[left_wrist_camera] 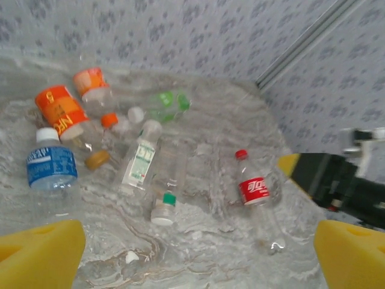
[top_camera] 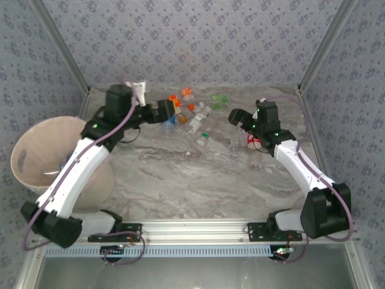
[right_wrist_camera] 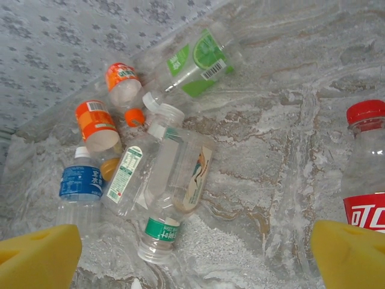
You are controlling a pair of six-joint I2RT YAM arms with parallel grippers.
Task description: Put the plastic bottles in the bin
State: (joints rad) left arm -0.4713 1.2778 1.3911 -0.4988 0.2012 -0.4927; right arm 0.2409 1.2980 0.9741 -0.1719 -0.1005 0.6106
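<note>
**Nothing Held Right Now**

The plastic bottles [top_camera: 195,117] are heaped at the far side of the table [top_camera: 198,180]. The bin [top_camera: 36,144] is placed at the left edge. The left gripper [left_wrist_camera: 195,259] and the right gripper [right_wrist_camera: 192,259] are spread wide, and nothing is held. One red-capped bottle [right_wrist_camera: 366,174] is lying apart from the heap.

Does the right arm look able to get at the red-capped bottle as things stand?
Probably yes. The right gripper is open, and the red-capped bottle lies just by one finger, apart from the other bottles, with nothing over it.
</note>
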